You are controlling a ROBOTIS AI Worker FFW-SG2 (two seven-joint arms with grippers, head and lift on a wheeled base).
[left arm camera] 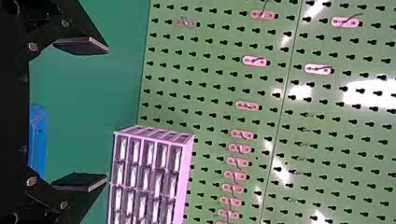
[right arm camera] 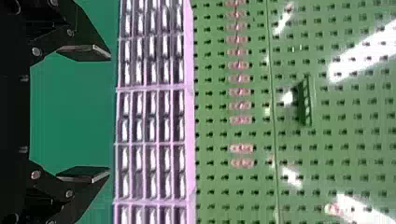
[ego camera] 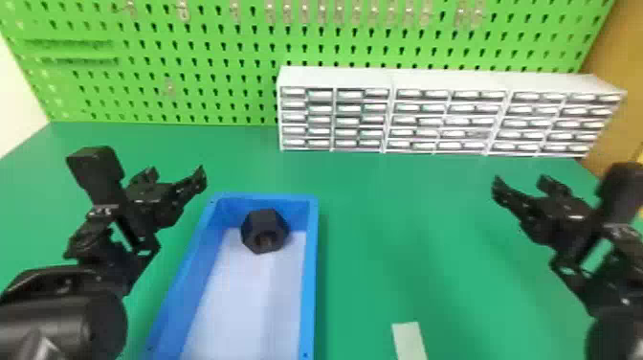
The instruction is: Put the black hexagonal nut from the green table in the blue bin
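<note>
Inside the blue bin, the black hexagonal nut is sitting, looking hard and maybe heavy, its flat sides seeming best for grabbing. The left gripper and right gripper are holding fingers wide apart.

1 black hexagonal nut lies in the blue bin, near its far wall, its hole facing the near end. The bin, open-topped and pale-floored, sits on the green surface.
</note>
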